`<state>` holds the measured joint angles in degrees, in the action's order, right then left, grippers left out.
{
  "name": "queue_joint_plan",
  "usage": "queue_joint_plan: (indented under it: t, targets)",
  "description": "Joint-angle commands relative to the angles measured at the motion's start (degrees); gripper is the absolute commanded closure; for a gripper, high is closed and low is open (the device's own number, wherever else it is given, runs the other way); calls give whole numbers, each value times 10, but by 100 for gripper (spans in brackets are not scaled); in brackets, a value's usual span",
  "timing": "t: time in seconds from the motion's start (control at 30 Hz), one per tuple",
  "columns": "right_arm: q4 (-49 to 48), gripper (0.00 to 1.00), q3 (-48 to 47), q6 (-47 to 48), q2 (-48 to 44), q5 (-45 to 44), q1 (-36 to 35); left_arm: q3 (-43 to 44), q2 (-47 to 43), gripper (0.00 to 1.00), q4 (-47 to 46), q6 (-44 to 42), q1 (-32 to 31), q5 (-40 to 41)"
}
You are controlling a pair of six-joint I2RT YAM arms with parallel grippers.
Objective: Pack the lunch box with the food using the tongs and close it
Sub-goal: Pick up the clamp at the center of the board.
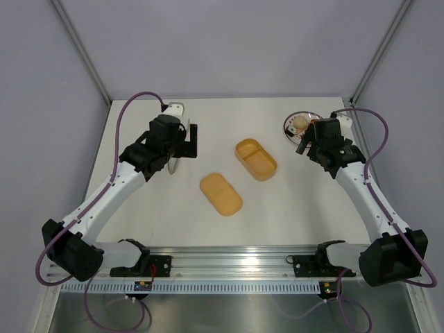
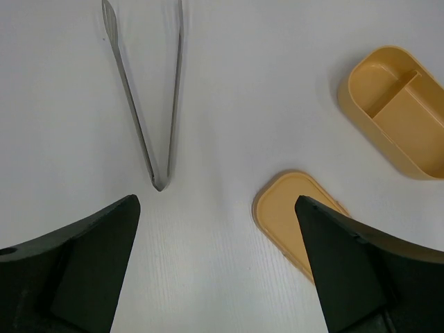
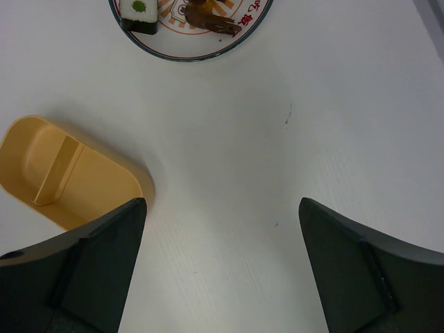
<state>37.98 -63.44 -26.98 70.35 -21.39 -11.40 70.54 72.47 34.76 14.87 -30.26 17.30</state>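
The mustard-orange lunch box point(image 1: 256, 159) sits open mid-table, its two compartments empty point(image 2: 399, 111) point(image 3: 69, 173). Its flat lid point(image 1: 221, 193) lies apart, to the near left of it point(image 2: 288, 208). The silver tongs point(image 2: 149, 104) lie flat on the table, with the joined end toward my left gripper point(image 2: 215, 201). That gripper hovers open above them, mostly hiding them from the top view point(image 1: 187, 142). The food, a white roll point(image 3: 139, 14) and a dark brown piece point(image 3: 208, 17), rests on the patterned plate point(image 3: 187, 58). My right gripper point(image 3: 222, 202) point(image 1: 309, 142) hangs open and empty at the plate's near edge.
The plate point(image 1: 300, 125) stands at the table's far right, close to the frame post. Grey walls enclose the table at the back and on both sides. The mounting rail point(image 1: 229, 263) runs along the near edge.
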Motion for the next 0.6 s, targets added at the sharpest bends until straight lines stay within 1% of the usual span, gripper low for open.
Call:
queue_joint_plan:
  t: [0.0,0.1,0.27,0.4,0.57]
  targets:
    - [5,1,-17,-17,-13,-5,-1,18,1,1,-1,10,3,35]
    - [3,1,-13,-14,-18,1,-1,21,12,1,4,30,13,37]
    - [7,1,-13,-16,-19,6,-2,35,43,1,27,37,33,22]
    - [10,1,-15,-16,-17,17,-1,54,97,1,59,21,49,14]
    - [7,1,-14,-19,-17,40,-1,62,155,1,53,21,85,-28]
